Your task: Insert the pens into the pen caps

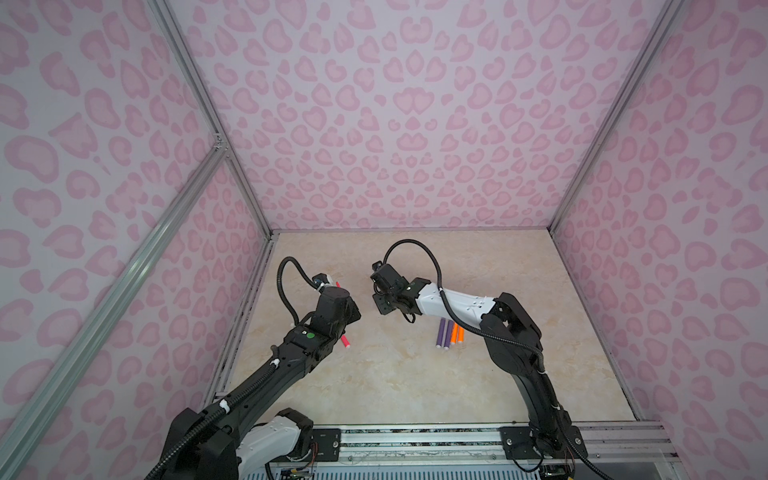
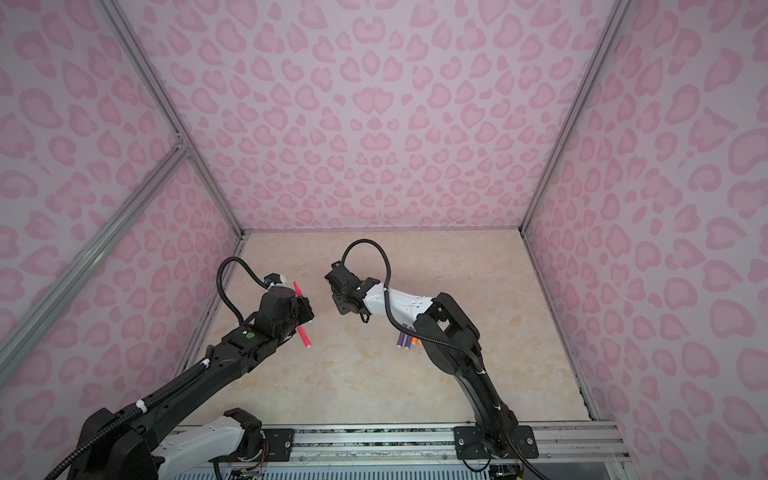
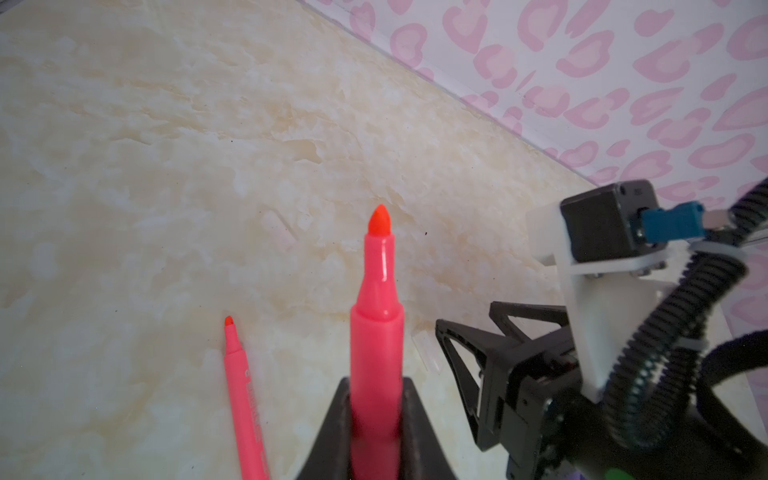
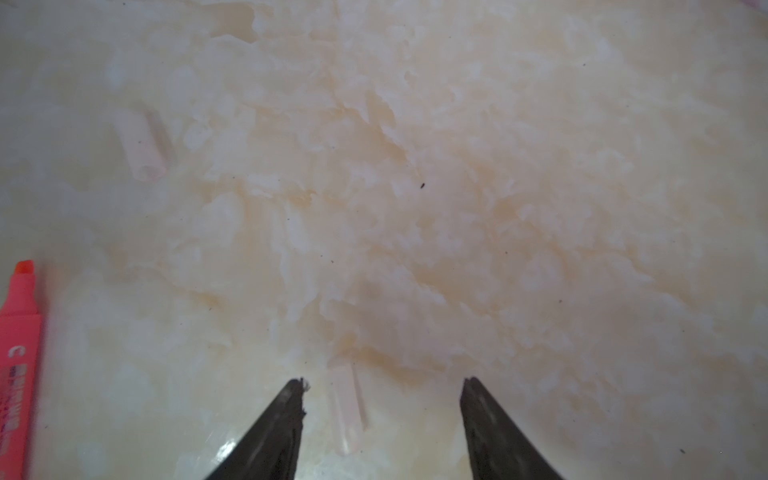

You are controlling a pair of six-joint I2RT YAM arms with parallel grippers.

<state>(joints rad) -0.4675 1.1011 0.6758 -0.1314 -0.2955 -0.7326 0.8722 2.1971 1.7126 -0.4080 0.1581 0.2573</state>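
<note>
My left gripper (image 3: 376,380) is shut on a pink-red pen (image 3: 376,332). The pen's pointed tip sticks out ahead of the fingers, raised over the table, and shows in a top view (image 1: 337,285). A second pink-red pen (image 3: 243,395) lies flat on the table beside it, also seen in the right wrist view (image 4: 18,353). My right gripper (image 4: 384,380) is open just over the table. A clear pen cap (image 4: 347,411) lies between its fingers, nearer one of them. Another pen cap (image 4: 141,145) lies farther off. In both top views the two grippers (image 1: 353,311) (image 1: 380,305) face each other.
Two purple pens (image 1: 442,334) and two orange pens (image 1: 457,332) lie side by side under the right arm, partly hidden by it. The beige marbled table (image 1: 395,374) is walled in by pink patterned panels (image 1: 395,124) at the back and on both sides.
</note>
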